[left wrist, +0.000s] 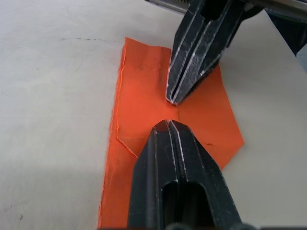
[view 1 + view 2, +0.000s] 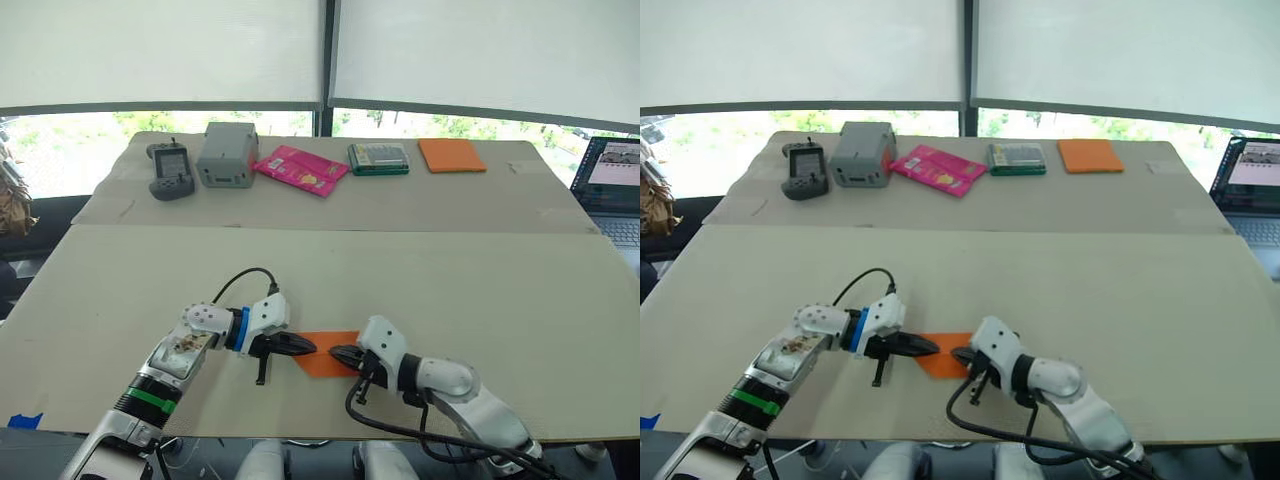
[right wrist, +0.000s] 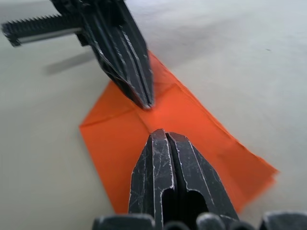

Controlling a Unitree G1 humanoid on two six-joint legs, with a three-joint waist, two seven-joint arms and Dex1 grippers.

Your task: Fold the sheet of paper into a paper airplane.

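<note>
Paper airplane point(image 2: 328, 353), half made, lies flat on the worktop point(image 2: 480, 290) in the lower middle of my head view, a bright orange folded piece with one slanted corner and creases across it. I see it between the two grippers, which meet over it tip to tip.

Starting at the far left of the frame, a dark handheld controller point(image 2: 171, 171) sits on the back strip of the worktop, with a grey box point(image 2: 227, 154) just beside it. Lower down, my left gripper point(image 2: 303, 345) reaches in from the lower left; its fingers are pressed together, holding nothing, and the tip rests on the left part of the orange paper. In the left wrist view the closed tip sits on the paper near a crease, with the other gripper's point almost touching it.

Further right along the back, a pink packet point(image 2: 301, 169) lies near a green-edged box point(image 2: 378, 158), then an orange rectangular pad point(image 2: 451, 155). My right gripper point(image 2: 341, 353) comes in from the lower right, fingers likewise together and holding nothing, its tip down on the paper. At the far right edge stands an open laptop point(image 2: 610, 189).
</note>
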